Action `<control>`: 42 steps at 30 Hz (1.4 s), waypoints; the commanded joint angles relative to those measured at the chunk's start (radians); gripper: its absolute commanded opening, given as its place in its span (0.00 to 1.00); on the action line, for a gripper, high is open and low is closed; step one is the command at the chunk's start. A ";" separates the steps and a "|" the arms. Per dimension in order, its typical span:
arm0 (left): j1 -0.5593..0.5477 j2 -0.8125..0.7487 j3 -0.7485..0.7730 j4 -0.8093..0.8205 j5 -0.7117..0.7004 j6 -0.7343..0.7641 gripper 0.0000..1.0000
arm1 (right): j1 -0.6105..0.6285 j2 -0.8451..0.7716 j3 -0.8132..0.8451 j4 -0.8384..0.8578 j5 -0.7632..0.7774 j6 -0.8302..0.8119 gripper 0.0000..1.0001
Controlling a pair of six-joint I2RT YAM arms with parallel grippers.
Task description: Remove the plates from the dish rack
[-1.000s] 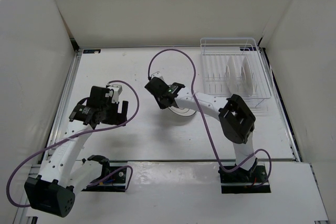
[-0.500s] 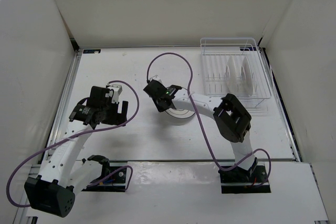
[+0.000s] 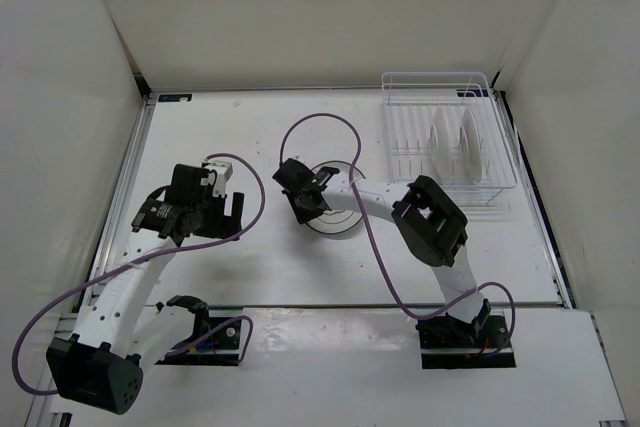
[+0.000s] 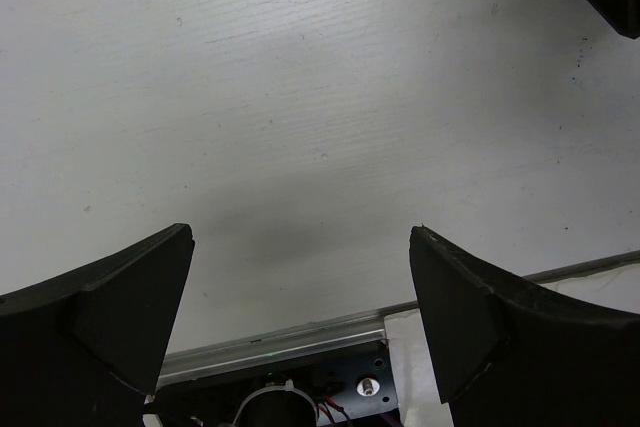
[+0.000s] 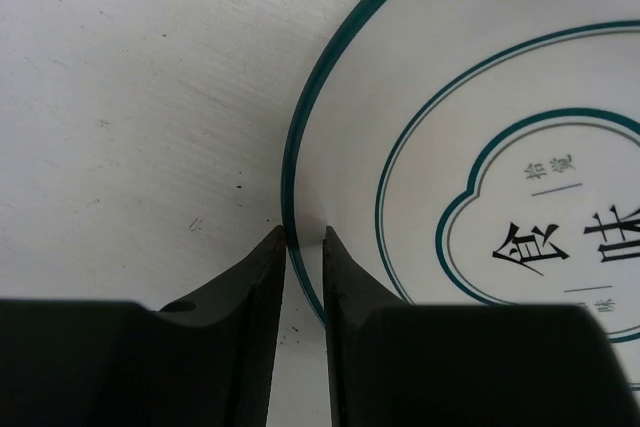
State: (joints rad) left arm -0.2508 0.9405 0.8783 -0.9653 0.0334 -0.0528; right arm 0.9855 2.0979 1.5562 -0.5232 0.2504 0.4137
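The right gripper (image 5: 303, 237) is slightly open around the edge of the green-rimmed plate (image 5: 430, 77) on the bench (image 5: 120, 97). The rack (image 3: 437, 78) stands well beyond it, rightward. The left gripper (image 4: 300, 237) hangs spread wide.

Left gripper (image 4: 300, 277) hovers with jaws wide apart, arm bent at left. Right arm reaches left to centre; right gripper (image 5: 303, 237) low, fingers slightly open around plate (image 5: 450, 117) rim

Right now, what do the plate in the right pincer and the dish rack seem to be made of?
The plate is probably glazed ceramic, though melamine is possible: it has a smooth white surface, thin green rings and crisp printed black characters. Its thin rim sits between the fingers of the right pincer. The rack is made of thin white wires, likely coated metal, but it is too small in view to be sure.
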 commanded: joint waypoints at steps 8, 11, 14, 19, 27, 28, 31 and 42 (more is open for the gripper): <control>0.002 -0.028 0.033 -0.003 -0.013 -0.007 1.00 | -0.004 -0.013 0.001 -0.024 -0.031 0.022 0.25; 0.002 -0.028 0.030 -0.001 -0.013 -0.007 1.00 | -0.004 -0.027 0.004 -0.034 -0.027 0.017 0.25; 0.001 -0.028 0.031 0.000 -0.013 -0.009 1.00 | -0.002 -0.042 0.010 -0.049 -0.017 0.010 0.26; 0.002 -0.028 0.031 -0.001 -0.013 -0.007 1.00 | -0.004 -0.056 0.033 -0.079 0.010 -0.007 0.26; 0.002 -0.028 0.033 -0.003 -0.012 -0.007 1.00 | -0.005 -0.075 0.051 -0.104 0.035 -0.026 0.28; -0.001 -0.028 0.033 0.000 -0.012 -0.007 1.00 | -0.005 -0.076 0.056 -0.109 0.036 -0.029 0.28; 0.004 -0.029 0.033 0.000 -0.013 -0.007 1.00 | -0.007 -0.093 0.073 -0.130 0.058 -0.038 0.28; 0.002 -0.032 0.033 0.004 -0.021 -0.009 1.00 | -0.010 -0.278 0.147 -0.192 0.361 -0.151 0.10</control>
State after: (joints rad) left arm -0.2508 0.9318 0.8783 -0.9649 0.0254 -0.0528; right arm 0.9817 1.9583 1.6615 -0.7094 0.4477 0.3187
